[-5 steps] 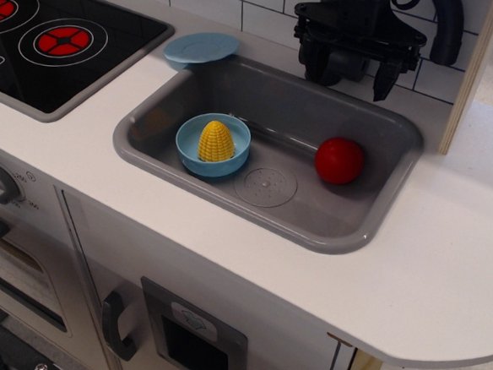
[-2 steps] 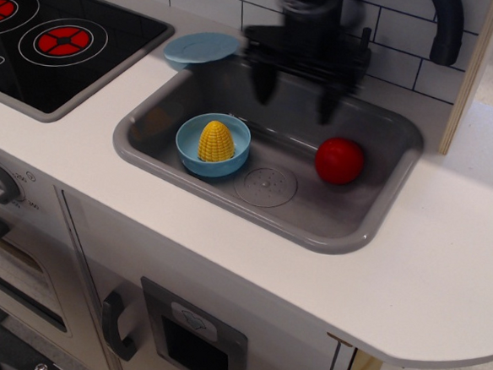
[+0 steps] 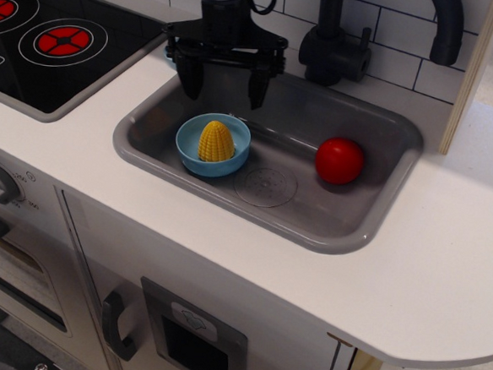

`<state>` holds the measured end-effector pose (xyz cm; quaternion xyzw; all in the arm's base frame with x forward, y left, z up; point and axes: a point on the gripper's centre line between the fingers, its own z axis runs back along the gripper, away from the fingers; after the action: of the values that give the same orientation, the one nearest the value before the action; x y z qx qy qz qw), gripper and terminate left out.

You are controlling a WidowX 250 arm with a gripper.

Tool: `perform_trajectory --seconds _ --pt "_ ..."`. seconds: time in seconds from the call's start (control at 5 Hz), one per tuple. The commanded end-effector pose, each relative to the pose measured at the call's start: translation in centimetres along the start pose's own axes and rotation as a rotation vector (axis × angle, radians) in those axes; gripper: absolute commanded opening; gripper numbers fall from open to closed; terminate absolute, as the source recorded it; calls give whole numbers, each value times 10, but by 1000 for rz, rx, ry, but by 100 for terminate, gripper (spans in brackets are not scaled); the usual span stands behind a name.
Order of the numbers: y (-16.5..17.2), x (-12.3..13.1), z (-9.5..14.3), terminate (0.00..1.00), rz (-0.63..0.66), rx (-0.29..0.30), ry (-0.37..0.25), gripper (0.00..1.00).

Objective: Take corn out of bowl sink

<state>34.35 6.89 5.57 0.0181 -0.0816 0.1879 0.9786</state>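
Note:
The yellow corn point(image 3: 216, 141) stands upright in the light blue bowl point(image 3: 190, 150), which rests on the left floor of the grey sink point(image 3: 357, 231). My black gripper point(image 3: 223, 85) hangs open above the sink's back left part, just behind and above the bowl. Its two fingers point(image 3: 190, 78) point down and are spread wider than the corn. It holds nothing and does not touch the corn or the bowl.
A red ball point(image 3: 340, 160) lies in the sink's right part. A black faucet point(image 3: 339, 41) stands behind the sink. A black stove top point(image 3: 58, 36) with red burners is on the left. The white counter point(image 3: 444, 267) runs to the right, with a wooden post point(image 3: 475, 65).
My gripper has moved left across the back of the sink, from near the faucet to above the bowl, and come lower. It now hides the light blue plate. The corn, bowl and ball have not moved.

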Motion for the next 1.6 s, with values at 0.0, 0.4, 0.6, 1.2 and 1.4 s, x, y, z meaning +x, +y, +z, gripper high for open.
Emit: perform_trajectory --seconds 0.0,0.4,0.6,1.2,1.4 --pt "27 8 -12 0 174 23 32 100" --pt "34 10 -28 0 174 37 44 100" --pt "33 4 -36 0 156 53 52 100" --pt "38 -2 -48 0 126 87 51 100" --pt "38 1 -49 0 130 101 37 100"
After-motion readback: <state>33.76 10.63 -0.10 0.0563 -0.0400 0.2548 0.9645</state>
